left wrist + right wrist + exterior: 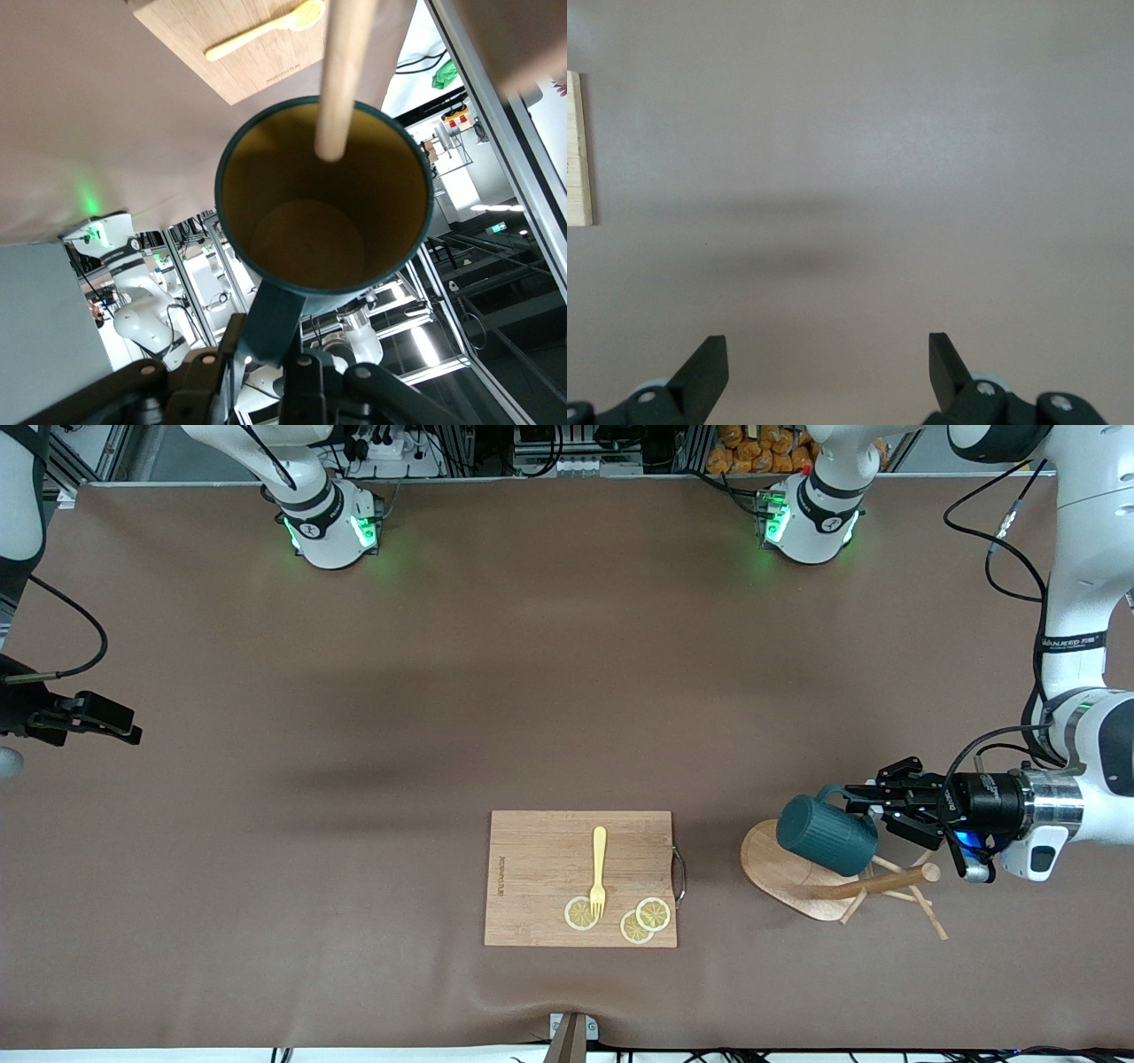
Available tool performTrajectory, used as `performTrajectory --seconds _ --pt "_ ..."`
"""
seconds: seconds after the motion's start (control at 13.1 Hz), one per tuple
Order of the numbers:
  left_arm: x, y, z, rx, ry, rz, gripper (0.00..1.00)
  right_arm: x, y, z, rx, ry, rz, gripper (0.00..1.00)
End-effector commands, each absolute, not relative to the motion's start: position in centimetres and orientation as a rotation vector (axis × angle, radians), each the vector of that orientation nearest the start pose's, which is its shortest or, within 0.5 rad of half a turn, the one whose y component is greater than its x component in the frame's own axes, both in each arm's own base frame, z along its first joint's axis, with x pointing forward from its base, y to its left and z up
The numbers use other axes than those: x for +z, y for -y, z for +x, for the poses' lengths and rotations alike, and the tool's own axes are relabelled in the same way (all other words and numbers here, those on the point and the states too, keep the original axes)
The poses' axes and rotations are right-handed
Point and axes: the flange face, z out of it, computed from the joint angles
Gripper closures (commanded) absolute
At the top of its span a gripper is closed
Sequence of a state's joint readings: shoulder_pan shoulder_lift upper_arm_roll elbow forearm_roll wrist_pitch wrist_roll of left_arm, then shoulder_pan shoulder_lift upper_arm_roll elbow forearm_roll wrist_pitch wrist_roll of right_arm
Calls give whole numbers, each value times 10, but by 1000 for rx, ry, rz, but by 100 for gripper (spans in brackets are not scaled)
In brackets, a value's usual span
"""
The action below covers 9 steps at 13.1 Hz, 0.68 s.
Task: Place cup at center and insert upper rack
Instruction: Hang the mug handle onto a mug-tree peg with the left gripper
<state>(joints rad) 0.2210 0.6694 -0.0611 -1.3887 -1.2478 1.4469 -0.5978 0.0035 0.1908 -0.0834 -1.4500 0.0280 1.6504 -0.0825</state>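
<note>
L arm reaches in from its table end, wrist horizontal, L gripper [873,815] clamped tight. R arm waits at its end, R gripper [828,367] fingers wide.

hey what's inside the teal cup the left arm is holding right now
A wooden peg of the mug tree pokes into the cup, held by its handle in the left gripper. Otherwise only its bare yellow inside shows.

The middle of the surface [496,682] lies bare, with room for a gripper to pass. Seen from there, the cutting board [540,850] with fork [599,871] and lemon slices [644,919] blocks six o'clock. The upper rack [788,868], its pegs under the held cup [826,835], crowds four o'clock.
</note>
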Motion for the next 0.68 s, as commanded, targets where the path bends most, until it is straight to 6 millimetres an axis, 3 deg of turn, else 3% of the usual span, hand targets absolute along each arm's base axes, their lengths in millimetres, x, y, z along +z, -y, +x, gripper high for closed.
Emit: performTrajectory --seconds 0.0,0.61 --pt "357 -26 694 -844 -872 1627 100 590 40 618 -50 -21 -3130 0" --pt "345 -40 688 -836 -831 1650 100 585 41 619 -40 -21 -3137 0"
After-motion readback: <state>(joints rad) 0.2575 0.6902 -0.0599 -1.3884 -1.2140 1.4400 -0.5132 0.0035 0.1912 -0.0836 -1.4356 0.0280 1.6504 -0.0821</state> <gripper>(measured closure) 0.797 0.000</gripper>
